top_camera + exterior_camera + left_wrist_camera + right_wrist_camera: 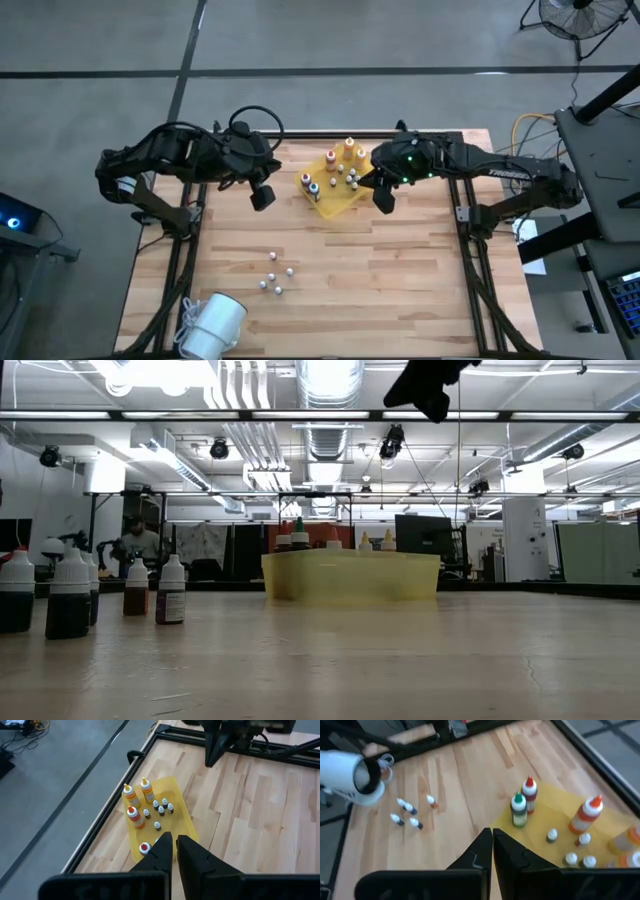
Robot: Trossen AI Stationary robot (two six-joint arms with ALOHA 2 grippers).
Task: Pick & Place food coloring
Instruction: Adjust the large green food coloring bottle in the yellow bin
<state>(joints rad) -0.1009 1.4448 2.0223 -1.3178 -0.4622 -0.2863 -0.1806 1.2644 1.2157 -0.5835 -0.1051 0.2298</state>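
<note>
Your tray [345, 205] already carries several bottles [349, 150], but five small ones [275, 272] stand on the table [400, 270] well short of it (still to go). Left hand [262, 197] and right hand [384, 198] flank the tray, both pressed together, empty.

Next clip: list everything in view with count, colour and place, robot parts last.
food coloring bottles: five; red, green, orange and yellow caps; standing on the tray.
small vials: about six; white caps; on the tray among the bottles.
yellow tray: one; yellow; far middle of the table, between the two grippers.
loose vials: five; dark with white caps; on bare wood, front left of the tray.
white roll: one; white; on its side at the front-left corner.
table: one; pale wood.
left gripper: jaws shut, empty, left of the tray.
right gripper: jaws shut, empty, right of the tray.
</note>
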